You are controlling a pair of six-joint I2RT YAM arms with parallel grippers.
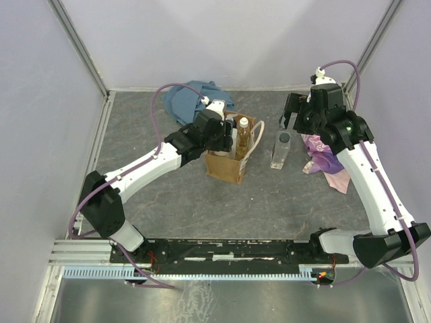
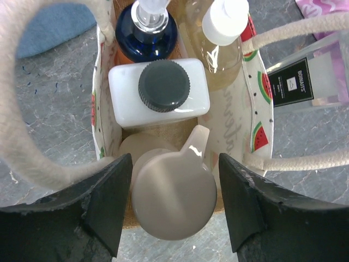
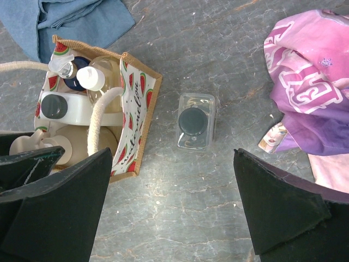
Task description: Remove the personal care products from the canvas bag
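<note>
Left gripper (image 2: 174, 166) wide open, straddling pump bottle (image 2: 173, 199) in bag (image 2: 257, 117). Right gripper (image 3: 172, 164) open, empty, above clear bottle (image 3: 195, 121) on surface (image 3: 218, 54).

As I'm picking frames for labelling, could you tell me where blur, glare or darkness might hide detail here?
Top view: even, soft light, faint shadows, a sheen on the metal sheet. Left wrist: the rope handle is close and blurred, the pump head soft with a sheen; the white bottle is sharp. Right wrist: the pincer fingers are near-black, featureless; the clear bottle is crisp.
</note>
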